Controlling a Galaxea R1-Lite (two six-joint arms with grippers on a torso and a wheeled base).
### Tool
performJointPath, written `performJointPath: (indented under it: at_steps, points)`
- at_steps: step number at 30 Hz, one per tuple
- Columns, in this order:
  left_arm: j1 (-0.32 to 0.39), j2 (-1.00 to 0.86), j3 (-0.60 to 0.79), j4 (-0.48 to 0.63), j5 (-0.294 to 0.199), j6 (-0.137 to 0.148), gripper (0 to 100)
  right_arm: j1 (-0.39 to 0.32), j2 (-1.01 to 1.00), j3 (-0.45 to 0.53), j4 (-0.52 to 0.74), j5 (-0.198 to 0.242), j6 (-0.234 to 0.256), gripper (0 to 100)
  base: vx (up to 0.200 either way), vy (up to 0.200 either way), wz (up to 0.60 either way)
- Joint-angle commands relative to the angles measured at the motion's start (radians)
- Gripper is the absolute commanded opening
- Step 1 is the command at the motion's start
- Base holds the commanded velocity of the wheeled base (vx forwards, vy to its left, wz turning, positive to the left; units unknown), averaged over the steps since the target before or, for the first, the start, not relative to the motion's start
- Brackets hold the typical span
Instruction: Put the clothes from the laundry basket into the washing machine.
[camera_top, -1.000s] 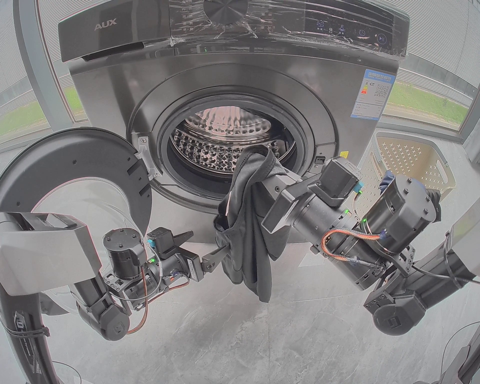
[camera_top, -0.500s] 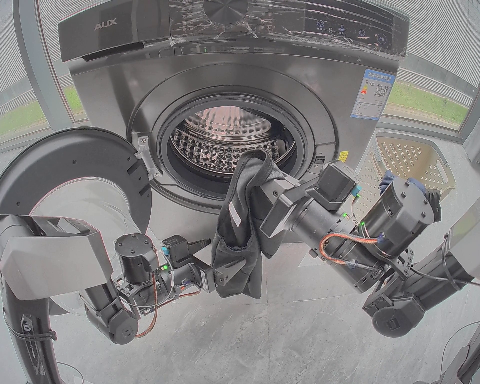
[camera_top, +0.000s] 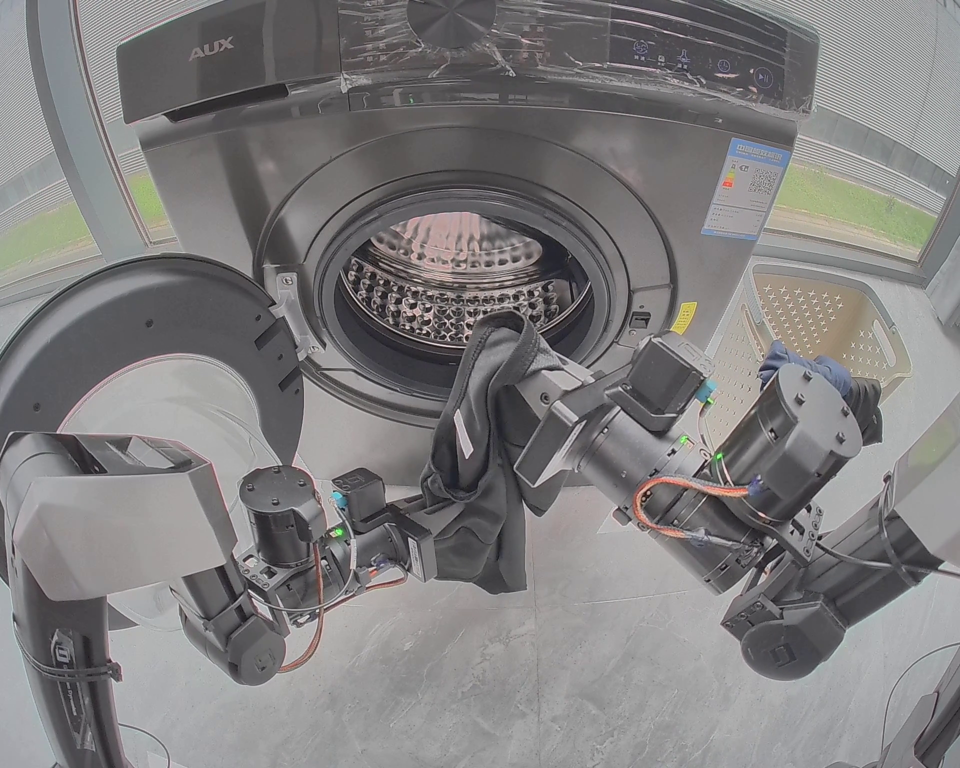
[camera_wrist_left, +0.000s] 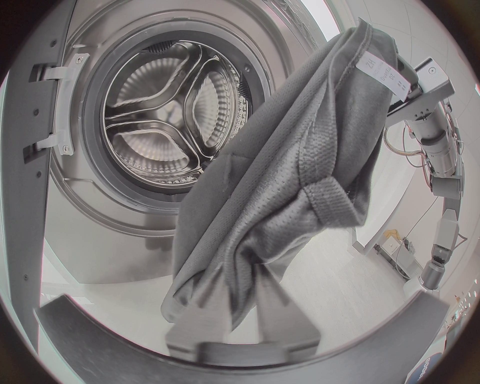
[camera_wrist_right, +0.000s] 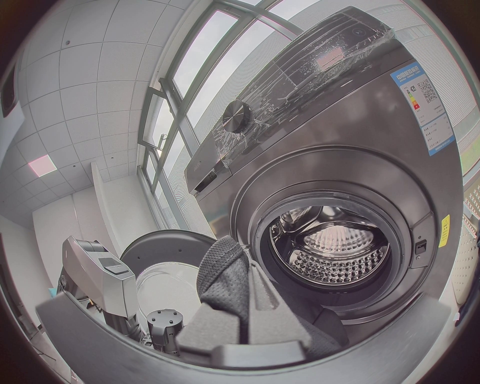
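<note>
Left gripper (camera_top: 440, 522) and right gripper (camera_top: 530, 385), jaws of left still closing, of right clenched on dark grey garment (camera_top: 485, 480), held before open washing machine (camera_top: 450, 150); laundry basket (camera_top: 830, 310) at right.

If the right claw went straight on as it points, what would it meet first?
Probably the drum mouth's lower rim, its garment touching first; depth is unclear, so it may pass inside.

Bright daylight via windows (camera_wrist_right: 210, 55) | glare on drum (camera_top: 455, 245) | fisheye edges
</note>
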Motion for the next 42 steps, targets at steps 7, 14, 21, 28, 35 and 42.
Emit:
performJointPath:
  at_steps: [7,14,21,28,35,42]
  points:
    - [0.073,-0.166,0.098,-0.003,0.015,-0.001,0,-0.062,-0.002,0.033,-0.002,-0.001,0.001,0,0.0,0.0,0.0]
    - [0.154,-0.34,0.197,-0.002,0.023,-0.015,0,-0.108,-0.039,0.132,-0.006,0.012,-0.002,0,0.0,0.0,0.0]
    - [0.191,-0.429,0.174,-0.002,0.024,-0.018,0,-0.205,-0.063,0.195,-0.016,0.078,-0.029,0,0.0,0.0,0.0]
    - [0.217,-0.468,0.11,0.0,0.056,-0.039,0,-0.227,-0.097,0.263,-0.016,0.081,-0.029,0,0.0,0.0,0.0]
    - [0.211,-0.468,0.078,0.0,0.102,-0.067,0,-0.222,-0.09,0.263,-0.017,0.066,-0.025,0,0.0,0.0,0.0]
    - [0.208,-0.483,0.115,-0.002,0.102,-0.065,0,-0.219,-0.094,0.244,-0.017,0.002,-0.014,0,0.0,0.0,0.0]
